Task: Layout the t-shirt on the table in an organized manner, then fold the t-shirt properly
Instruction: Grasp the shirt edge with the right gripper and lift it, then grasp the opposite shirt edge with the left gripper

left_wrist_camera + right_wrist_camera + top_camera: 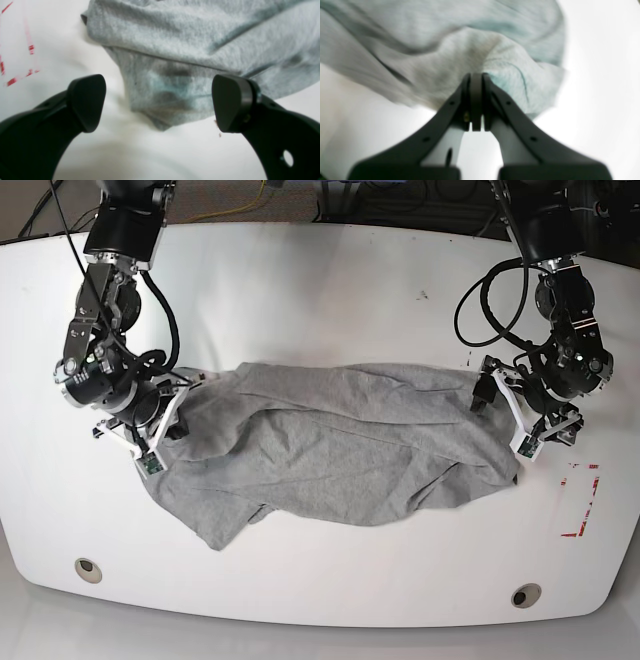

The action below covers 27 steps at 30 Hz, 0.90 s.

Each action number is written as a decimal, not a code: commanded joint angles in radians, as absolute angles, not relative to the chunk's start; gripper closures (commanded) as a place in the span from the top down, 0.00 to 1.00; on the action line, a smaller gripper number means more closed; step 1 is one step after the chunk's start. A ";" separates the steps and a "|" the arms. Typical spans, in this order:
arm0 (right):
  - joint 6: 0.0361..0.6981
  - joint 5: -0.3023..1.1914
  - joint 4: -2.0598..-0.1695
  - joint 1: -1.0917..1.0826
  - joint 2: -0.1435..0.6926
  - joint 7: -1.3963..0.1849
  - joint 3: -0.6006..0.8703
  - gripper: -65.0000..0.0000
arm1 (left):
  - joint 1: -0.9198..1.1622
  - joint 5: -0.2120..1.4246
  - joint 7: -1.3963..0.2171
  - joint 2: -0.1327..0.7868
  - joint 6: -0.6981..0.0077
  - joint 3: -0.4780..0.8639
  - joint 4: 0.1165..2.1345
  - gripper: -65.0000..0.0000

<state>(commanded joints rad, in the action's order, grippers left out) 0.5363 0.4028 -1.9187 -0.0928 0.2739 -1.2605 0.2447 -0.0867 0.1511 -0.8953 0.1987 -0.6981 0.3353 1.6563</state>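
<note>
Left gripper [160, 105]: black fingers [86, 102] spread wide, nothing between pads; t-shirt [190, 50] edge just beyond, toward 12 o'clock. Right gripper [476, 80]: jaws pressed together, pinching bunched grey fabric. T-shirt: heather-grey, wrinkled, spread across centre of table [330, 290], one corner trailing toward 7 o'clock. Red dashed mark [583, 500]: 4 o'clock of shirt. Grey grommets [87, 569]: near front edge.

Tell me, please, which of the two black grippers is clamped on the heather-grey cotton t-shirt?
The right gripper: its jaws are shut on the heather-grey cotton t-shirt, whereas the left gripper stands open.
</note>
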 joint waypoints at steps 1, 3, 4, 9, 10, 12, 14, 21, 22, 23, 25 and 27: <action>0.536 0.406 -1.919 -0.081 0.268 -1.260 0.245 0.00 | -0.077 0.153 -0.895 0.199 -0.698 0.343 1.656 1.00; 0.536 0.403 -1.920 -0.067 0.255 -1.260 0.245 0.00 | -0.068 0.156 -0.895 0.199 -0.698 0.348 1.658 1.00; 0.536 0.403 -1.920 -0.059 0.252 -1.260 0.245 0.00 | -0.067 0.156 -0.895 0.199 -0.698 0.352 1.659 1.00; 0.536 0.401 -1.920 -0.050 0.243 -1.259 0.243 0.00 | -0.068 0.156 -0.895 0.191 -0.698 0.354 1.649 1.00; 0.536 0.401 -1.920 -0.050 0.243 -1.259 0.243 0.00 | -0.070 0.156 -0.895 0.191 -0.698 0.354 1.643 1.00; 0.536 0.401 -1.920 -0.050 0.242 -1.259 0.242 0.00 | -0.088 0.156 -0.881 0.179 -0.698 0.354 1.610 1.00; 0.536 0.401 -1.920 -0.050 0.240 -1.259 0.242 0.00 | -0.102 0.153 -0.839 0.166 -0.698 0.363 1.583 1.00; 0.536 0.401 -1.917 -0.050 0.240 -1.259 0.240 0.00 | -0.116 0.153 -0.754 0.162 -0.698 0.424 1.442 1.00; 0.536 0.401 -1.917 -0.050 0.240 -1.259 0.240 0.00 | -0.124 0.153 -0.753 0.162 -0.698 0.427 1.420 1.00; 0.536 0.401 -1.917 -0.050 0.240 -1.259 0.240 0.00 | -0.136 0.154 -0.753 0.162 -0.698 0.432 1.399 1.00; 0.536 0.401 -1.917 -0.050 0.240 -1.259 0.240 0.00 | -0.150 0.154 -0.751 0.162 -0.698 0.441 1.366 1.00; 0.536 0.401 -1.917 -0.050 0.240 -1.259 0.240 0.00 | -0.150 0.154 -0.740 0.162 -0.698 0.456 1.349 1.00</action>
